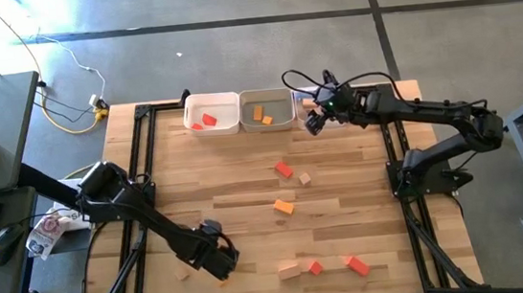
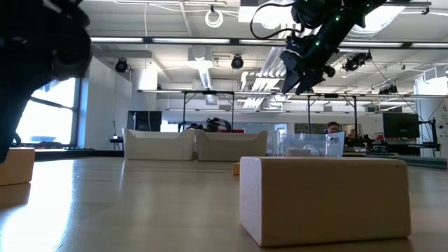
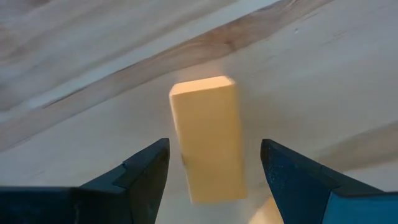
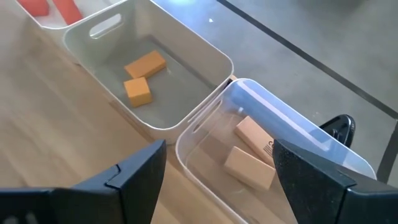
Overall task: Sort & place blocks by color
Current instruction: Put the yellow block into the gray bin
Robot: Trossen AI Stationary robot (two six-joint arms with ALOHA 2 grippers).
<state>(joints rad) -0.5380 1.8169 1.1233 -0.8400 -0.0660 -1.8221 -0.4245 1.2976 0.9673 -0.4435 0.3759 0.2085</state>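
A yellowish bar-shaped block (image 3: 208,140) lies flat on the wooden table near its front left. My left gripper (image 3: 214,146) points down over it, open, one finger on either side of the bar with a gap to each; in the high view this gripper (image 1: 220,261) covers the block. My right gripper (image 1: 314,122) hovers open and empty over the clear bin (image 4: 205,134), which holds two pale blocks (image 4: 250,168). The grey bin (image 1: 267,110) holds two orange blocks (image 4: 138,90). The white bin (image 1: 211,114) holds red blocks (image 1: 204,121).
Loose blocks lie on the table: red (image 1: 285,169), pale (image 1: 305,178) and orange (image 1: 285,206) in the middle; a pale bar (image 1: 289,271) and two red ones (image 1: 316,268) (image 1: 358,266) near the front; a pale one (image 1: 182,272) beside my left gripper. The bins line the far edge.
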